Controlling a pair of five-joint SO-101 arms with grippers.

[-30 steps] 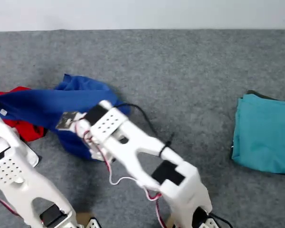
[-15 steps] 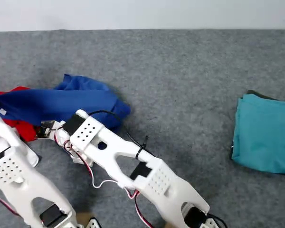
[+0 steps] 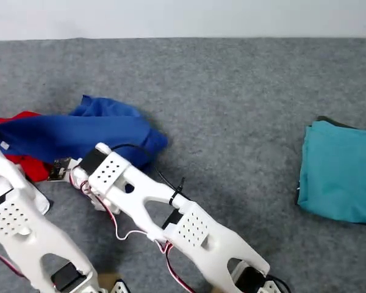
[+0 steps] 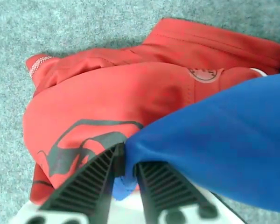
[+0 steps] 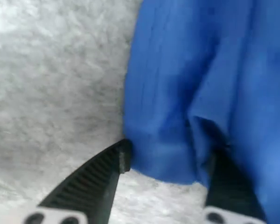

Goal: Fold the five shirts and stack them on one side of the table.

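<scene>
The grey surface (image 3: 232, 91) carries everything. The blue shirt (image 3: 79, 134) lies rumpled on its left side, long axis running from the left edge toward the middle. A folded teal shirt (image 3: 341, 177) sits well apart on the right. The red shirt (image 4: 107, 93) lies partly under the blue one. My left hand (image 4: 126, 154) is clamped on a fold of blue cloth above the red. My right hand (image 5: 171, 156) is spread wide, and a hemmed blue edge lies between its fingers, one tip on bare surface just beside it. That hand is nearer this edge, so I judge it only needs to close.
</scene>
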